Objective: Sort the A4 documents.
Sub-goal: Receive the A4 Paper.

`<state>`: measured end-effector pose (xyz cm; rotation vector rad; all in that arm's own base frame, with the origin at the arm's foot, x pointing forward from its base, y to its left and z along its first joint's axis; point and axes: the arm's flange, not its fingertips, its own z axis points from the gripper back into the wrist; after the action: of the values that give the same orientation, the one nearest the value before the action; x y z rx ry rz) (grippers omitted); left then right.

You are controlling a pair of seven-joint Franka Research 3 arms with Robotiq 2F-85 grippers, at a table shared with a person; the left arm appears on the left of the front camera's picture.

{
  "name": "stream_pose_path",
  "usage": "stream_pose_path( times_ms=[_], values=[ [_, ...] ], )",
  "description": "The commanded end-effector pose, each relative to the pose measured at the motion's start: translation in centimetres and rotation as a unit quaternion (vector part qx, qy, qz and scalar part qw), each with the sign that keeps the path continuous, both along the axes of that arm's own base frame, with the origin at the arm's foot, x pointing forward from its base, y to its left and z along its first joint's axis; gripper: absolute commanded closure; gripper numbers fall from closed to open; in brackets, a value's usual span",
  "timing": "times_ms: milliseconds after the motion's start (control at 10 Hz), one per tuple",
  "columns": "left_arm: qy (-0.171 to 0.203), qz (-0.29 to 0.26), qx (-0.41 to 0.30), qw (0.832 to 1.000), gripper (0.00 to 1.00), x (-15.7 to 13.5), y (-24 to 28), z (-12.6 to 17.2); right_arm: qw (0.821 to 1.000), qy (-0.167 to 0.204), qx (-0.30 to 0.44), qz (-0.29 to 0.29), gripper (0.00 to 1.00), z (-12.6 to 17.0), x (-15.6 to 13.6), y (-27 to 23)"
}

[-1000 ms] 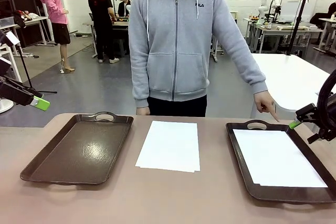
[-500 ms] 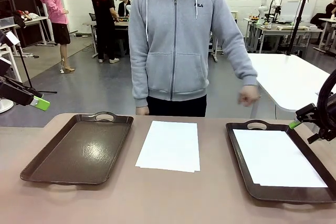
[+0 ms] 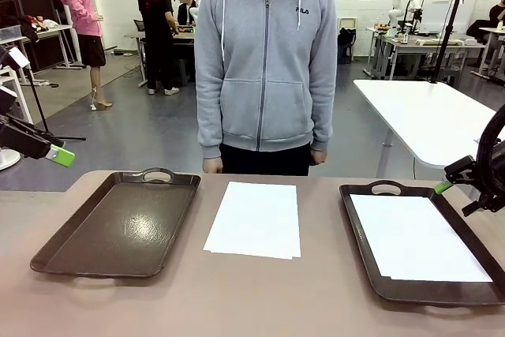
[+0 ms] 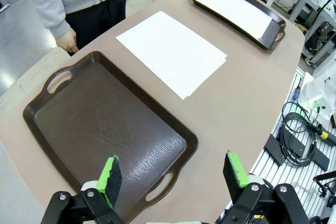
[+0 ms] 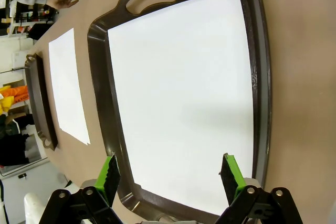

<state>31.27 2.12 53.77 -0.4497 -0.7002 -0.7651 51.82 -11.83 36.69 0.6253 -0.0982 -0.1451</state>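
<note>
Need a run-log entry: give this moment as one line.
left gripper: open, empty | right gripper: open, empty | left tray: empty | right tray: A4 sheet | between trays: A4 sheets

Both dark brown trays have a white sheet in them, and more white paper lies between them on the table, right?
Not quite. The left dark brown handled tray holds no paper, as the left wrist view shows; only the right dark brown tray holds a white A4 sheet. White paper does lie on the table between them.
</note>
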Motion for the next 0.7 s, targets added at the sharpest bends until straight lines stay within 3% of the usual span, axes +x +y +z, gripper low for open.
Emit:
stream_pose_path(
  times_ms=[0,100,300,600],
  values=[
    [-0.007,-0.011,-0.006,1.0,0.0,0.1,0.2,-0.2,1.0,0.0,0.0,0.0,0.0,0.0,0.0,0.0],
    [-0.007,-0.011,-0.006,1.0,0.0,0.1,0.2,-0.2,1.0,0.0,0.0,0.0,0.0,0.0,0.0,0.0],
    [-0.007,-0.011,-0.006,1.0,0.0,0.1,0.2,-0.2,0.995,-0.093,-0.015,0.016,0.0,2.9,-3.5,0.4],
    [-0.007,-0.011,-0.006,1.0,0.0,0.1,0.2,-0.2,0.972,-0.22,-0.033,0.069,0.0,8.6,-7.1,2.4]
  ],
)
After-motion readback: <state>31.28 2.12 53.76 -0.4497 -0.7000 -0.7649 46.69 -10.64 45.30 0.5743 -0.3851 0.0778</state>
